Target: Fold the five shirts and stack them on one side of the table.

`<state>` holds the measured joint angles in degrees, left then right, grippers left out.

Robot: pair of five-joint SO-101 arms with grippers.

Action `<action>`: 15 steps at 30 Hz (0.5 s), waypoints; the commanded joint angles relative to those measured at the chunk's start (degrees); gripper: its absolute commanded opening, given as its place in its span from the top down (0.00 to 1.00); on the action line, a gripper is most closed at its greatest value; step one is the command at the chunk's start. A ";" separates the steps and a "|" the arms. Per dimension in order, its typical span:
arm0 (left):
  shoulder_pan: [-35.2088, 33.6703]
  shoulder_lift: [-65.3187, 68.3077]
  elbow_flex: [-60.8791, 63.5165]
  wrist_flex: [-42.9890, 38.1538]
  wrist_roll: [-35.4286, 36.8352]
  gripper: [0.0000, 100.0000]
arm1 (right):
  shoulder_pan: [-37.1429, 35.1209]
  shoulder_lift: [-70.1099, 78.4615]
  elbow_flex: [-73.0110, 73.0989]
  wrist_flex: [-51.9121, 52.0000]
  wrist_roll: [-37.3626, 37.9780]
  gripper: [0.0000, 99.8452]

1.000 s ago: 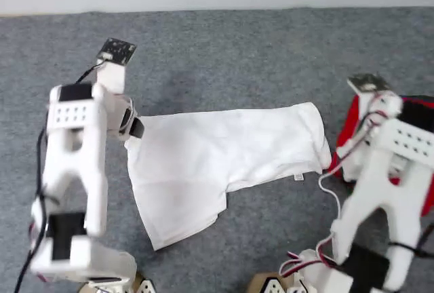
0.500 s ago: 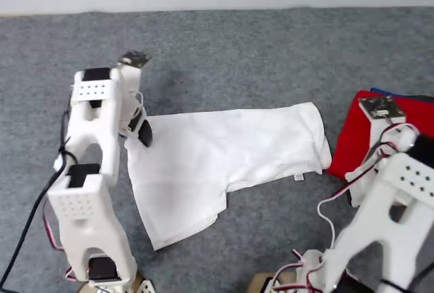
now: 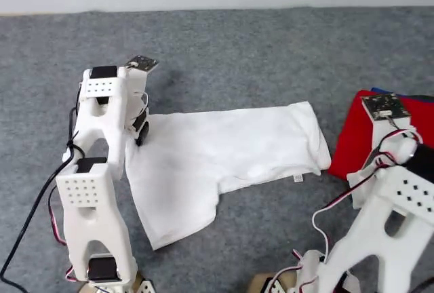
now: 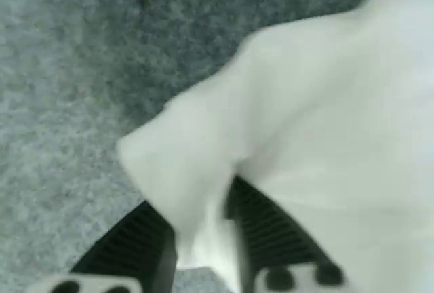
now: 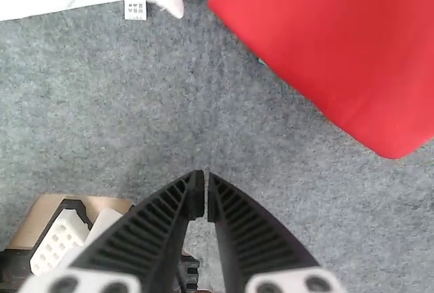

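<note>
A white shirt (image 3: 224, 154) lies spread across the middle of the grey carpeted table (image 3: 271, 55). My left gripper (image 3: 141, 130) is at its left upper corner. In the left wrist view, the left gripper (image 4: 200, 208) is shut on a raised fold of the white shirt (image 4: 325, 103). A folded red shirt (image 3: 349, 137) lies at the right edge, with a blue edge (image 3: 388, 92) showing behind it. My right gripper (image 5: 204, 178) is shut on nothing, above bare carpet between the red shirt (image 5: 319, 42) and the white shirt's tagged corner (image 5: 135, 9).
The right arm (image 3: 386, 191) stands over the front right, partly covering the red shirt. Arm bases and a tan block (image 3: 268, 283) sit along the front edge. Bare carpet runs along the back.
The left arm came down and closed on the white shirt's left corner, which bunched slightly. The right arm drew back toward the front right, off the white shirt, uncovering more of the red shirt.
</note>
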<state>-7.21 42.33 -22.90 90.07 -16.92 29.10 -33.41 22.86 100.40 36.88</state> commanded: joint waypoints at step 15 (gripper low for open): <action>-5.19 -0.44 -12.18 7.91 -6.33 0.99 | 0.31 -1.63 -0.53 2.15 0.09 0.97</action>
<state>-11.87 42.68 -32.57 96.66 -21.58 29.10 -33.49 22.86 100.48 36.88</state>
